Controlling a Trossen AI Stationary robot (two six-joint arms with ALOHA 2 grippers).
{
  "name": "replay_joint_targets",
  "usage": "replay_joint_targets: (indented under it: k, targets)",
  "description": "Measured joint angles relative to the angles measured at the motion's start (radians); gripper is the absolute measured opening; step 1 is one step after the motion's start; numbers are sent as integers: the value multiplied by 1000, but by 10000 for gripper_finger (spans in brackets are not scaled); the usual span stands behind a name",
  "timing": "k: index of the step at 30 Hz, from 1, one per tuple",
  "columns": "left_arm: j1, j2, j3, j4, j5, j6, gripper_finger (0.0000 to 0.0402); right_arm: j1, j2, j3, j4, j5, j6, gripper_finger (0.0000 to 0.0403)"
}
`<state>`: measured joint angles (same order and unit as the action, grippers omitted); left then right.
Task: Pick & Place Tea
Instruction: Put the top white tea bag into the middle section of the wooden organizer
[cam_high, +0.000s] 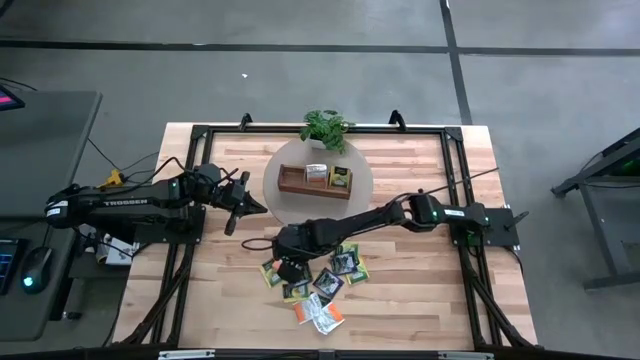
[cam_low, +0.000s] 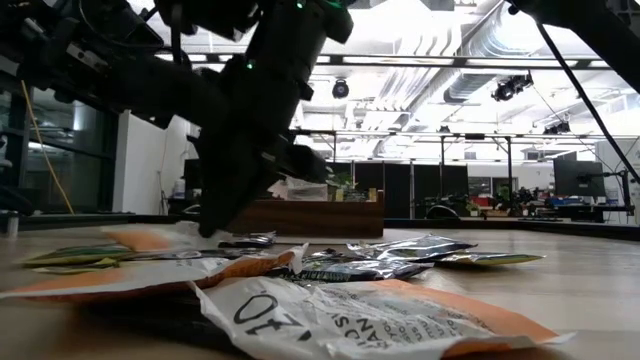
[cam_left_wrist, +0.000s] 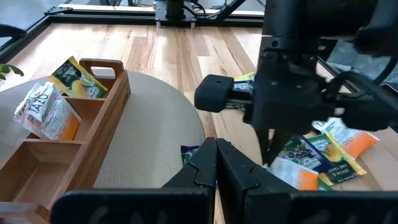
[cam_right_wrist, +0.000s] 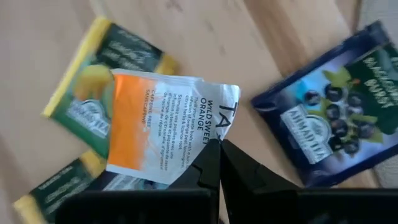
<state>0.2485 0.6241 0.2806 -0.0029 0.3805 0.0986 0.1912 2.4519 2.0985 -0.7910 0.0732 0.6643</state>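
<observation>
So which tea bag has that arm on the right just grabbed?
Start at the wooden tray on the round mat, then drop to the heap of sachets nearer the table's front edge. At its left end, the right gripper is shut on the orange-and-white sachet; its neighbours are yellow-green and dark blue.

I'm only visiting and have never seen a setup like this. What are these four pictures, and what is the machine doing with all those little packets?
These are four cameras on one moment. One looks down on a wooden table with two dark robot arms. One sits at table height. One rides on each arm's wrist.

The right gripper is shut on a white and orange tea sachet, pinching its edge, in the loose pile of tea sachets at the table's front. A yellow-green sachet and a dark blue one lie beside it.

The left gripper is shut and empty, waiting next to the round mat. On the mat stands a wooden tray with compartments, already holding two sachets. A small potted plant stands behind it.
</observation>
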Motion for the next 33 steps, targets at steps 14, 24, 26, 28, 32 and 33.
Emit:
replay_joint_targets:
  k: [14, 24, 26, 28, 32, 33]
  targets:
    - [0, 0, 0, 0, 0, 0, 0, 10, -4, 97, -99, 79, -137, 0]
    - [0, 0, 0, 0, 0, 0, 0, 35, -4, 197, -209, 165, -258, 0]
    - [0, 0, 0, 0, 0, 0, 0, 42, -5, 223, -239, 193, -282, 0]
    - [0, 0, 0, 0, 0, 0, 0, 49, -6, 250, -279, 227, -304, 0]
    - [0, 0, 0, 0, 0, 0, 0, 60, -41, 229, -323, 275, -332, 0]
    - [0, 0, 0, 0, 0, 0, 0, 61, -52, 222, -336, 286, -333, 0]
